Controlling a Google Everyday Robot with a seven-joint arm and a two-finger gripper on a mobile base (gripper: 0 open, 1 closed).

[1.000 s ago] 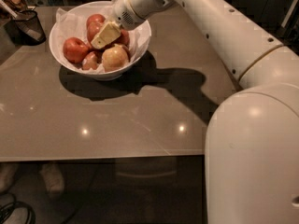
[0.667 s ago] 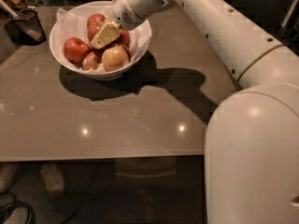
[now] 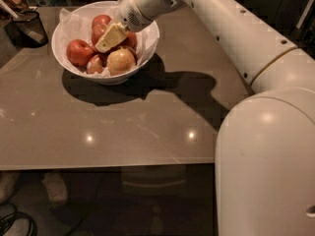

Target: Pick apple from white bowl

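Camera view: a grey counter holds a white bowl lined with crumpled paper, toward 11 o'clock on its surface. The big deep red apple lies at 9 o'clock inside the bowl. A tan apple sits at 5 o'clock, with smaller red apples around 12. A white arm reaches in from 3 o'clock. Its cream end effector hangs over the bowl's middle, tip near the tan apple and against a red apple; its opening cannot be told. A dark mesh cup stands at the bowl's 10 o'clock.
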